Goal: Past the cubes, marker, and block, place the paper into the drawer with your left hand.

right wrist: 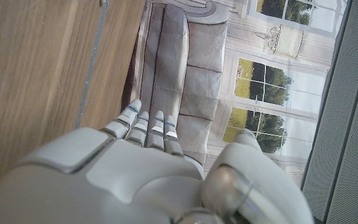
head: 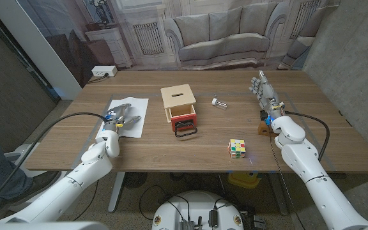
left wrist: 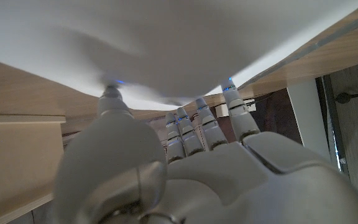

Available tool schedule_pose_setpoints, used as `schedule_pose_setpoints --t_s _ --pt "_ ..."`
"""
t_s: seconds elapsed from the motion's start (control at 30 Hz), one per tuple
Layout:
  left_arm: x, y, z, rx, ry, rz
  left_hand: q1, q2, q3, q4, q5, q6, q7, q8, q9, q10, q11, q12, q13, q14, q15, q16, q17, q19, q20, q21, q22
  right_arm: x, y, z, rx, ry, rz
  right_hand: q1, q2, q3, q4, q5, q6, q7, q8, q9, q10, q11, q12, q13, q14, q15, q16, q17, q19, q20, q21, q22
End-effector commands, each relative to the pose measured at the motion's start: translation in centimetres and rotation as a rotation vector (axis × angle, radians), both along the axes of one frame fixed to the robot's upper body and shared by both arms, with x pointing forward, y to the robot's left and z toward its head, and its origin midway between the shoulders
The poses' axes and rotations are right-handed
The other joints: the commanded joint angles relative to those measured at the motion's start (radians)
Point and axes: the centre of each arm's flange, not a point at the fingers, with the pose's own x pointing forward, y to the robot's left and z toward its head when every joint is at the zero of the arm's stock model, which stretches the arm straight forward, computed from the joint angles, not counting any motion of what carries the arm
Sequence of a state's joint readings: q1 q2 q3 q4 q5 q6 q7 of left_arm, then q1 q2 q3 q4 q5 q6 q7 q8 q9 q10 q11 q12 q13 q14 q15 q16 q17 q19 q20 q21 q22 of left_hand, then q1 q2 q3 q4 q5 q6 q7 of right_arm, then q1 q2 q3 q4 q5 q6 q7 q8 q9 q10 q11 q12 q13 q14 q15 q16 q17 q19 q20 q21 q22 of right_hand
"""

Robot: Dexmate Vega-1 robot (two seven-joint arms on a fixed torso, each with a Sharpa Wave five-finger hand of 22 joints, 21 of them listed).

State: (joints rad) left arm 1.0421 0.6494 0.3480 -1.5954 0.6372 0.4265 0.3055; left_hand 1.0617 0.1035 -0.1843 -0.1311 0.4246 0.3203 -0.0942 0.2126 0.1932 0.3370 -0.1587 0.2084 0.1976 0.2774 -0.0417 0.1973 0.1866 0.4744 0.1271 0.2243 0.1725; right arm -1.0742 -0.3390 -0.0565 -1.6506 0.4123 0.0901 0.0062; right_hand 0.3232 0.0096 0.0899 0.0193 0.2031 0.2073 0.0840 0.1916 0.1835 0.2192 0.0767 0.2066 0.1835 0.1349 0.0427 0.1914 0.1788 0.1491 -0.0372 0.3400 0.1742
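On the left side of the wooden table [head: 190, 150], the sheet of white paper [head: 135, 105] lies well apart from the drawer. The left hand [head: 121, 118] sits on the paper's near edge; the left wrist view shows the fingertips touching the sheet, but whether any of it is pinched I cannot tell. Right of the paper, near the table's middle, stands a small light wooden box [head: 179, 102] with a slot in its top, and its red drawer [head: 184, 119] is pulled out toward the near edge, a black handle on its front. Further right and a little farther back lies a small clear bottle [head: 220, 101] on its side. Nearer the front edge sits a multicoloured puzzle cube [head: 237, 148]. At the right, the right hand [head: 265, 89] stands upright with its fingers straight and close together, holding nothing. Just near it, beside the wrist, is a small brown wooden block [head: 263, 129].
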Motion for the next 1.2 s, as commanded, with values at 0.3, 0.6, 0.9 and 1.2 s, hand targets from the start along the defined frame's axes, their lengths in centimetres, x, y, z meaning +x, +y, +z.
schedule_pose_setpoints --t_s 0.3,0.6,0.9,1.2 --pt "0.1 -0.6 0.1 0.012 -0.003 0.007 0.108 0.031 0.037 -0.022 -0.038 0.008 0.017 0.002 0.007 0.013 0.015 0.005 0.006 0.027 -0.075 0.008 0.006 0.069 -0.001 0.014 0.002 -0.1 -0.2 -0.2 0.01 -0.001 0.002 -0.002 0.006 -0.007 0.001 0.0 0.008 -0.005 0.002 0.004 0.001 -0.002 0.005 0.003 0.006 -0.001 -0.002 0.005 0.009 -0.001 -0.005 0.006" --pt "0.3 -0.8 0.3 -0.006 -0.014 0.002 0.206 0.058 0.081 -0.033 -0.075 0.011 0.039 0.003 0.01 0.024 0.031 0.007 0.009 0.07 -0.068 0.018 0.011 0.148 -0.025 0.026 0.002 -0.1 -0.3 -0.4 0.012 0.001 0.003 -0.002 0.007 -0.007 0.0 -0.001 0.007 -0.006 0.002 0.004 0.0 -0.002 0.005 0.003 0.007 0.0 -0.002 0.005 0.008 0.001 -0.008 0.006" --pt "0.1 -1.0 1.1 -0.005 -0.047 0.003 0.279 0.07 0.123 -0.025 -0.112 0.05 0.047 0.015 0.014 0.062 0.029 0.017 0.013 0.156 -0.078 0.042 0.02 0.226 -0.062 0.038 0.003 -0.3 -0.4 -0.5 0.017 -0.008 0.002 -0.002 0.008 -0.008 0.0 -0.001 0.007 -0.006 0.002 0.004 0.0 -0.001 0.005 0.003 0.007 0.0 -0.001 0.005 0.01 0.002 -0.011 0.007" --pt "-0.7 -0.9 1.9 -0.023 -0.091 -0.002 0.303 0.073 0.143 -0.017 -0.131 0.075 0.046 0.023 0.015 0.089 0.029 0.024 0.015 0.193 -0.081 0.05 0.025 0.249 -0.078 0.04 0.004 -0.6 -0.5 -0.3 0.015 -0.019 0.007 -0.002 0.008 -0.009 -0.001 -0.001 0.008 -0.005 0.002 0.004 0.001 -0.002 0.005 0.003 0.008 -0.001 -0.001 0.005 0.011 0.002 -0.014 0.007"
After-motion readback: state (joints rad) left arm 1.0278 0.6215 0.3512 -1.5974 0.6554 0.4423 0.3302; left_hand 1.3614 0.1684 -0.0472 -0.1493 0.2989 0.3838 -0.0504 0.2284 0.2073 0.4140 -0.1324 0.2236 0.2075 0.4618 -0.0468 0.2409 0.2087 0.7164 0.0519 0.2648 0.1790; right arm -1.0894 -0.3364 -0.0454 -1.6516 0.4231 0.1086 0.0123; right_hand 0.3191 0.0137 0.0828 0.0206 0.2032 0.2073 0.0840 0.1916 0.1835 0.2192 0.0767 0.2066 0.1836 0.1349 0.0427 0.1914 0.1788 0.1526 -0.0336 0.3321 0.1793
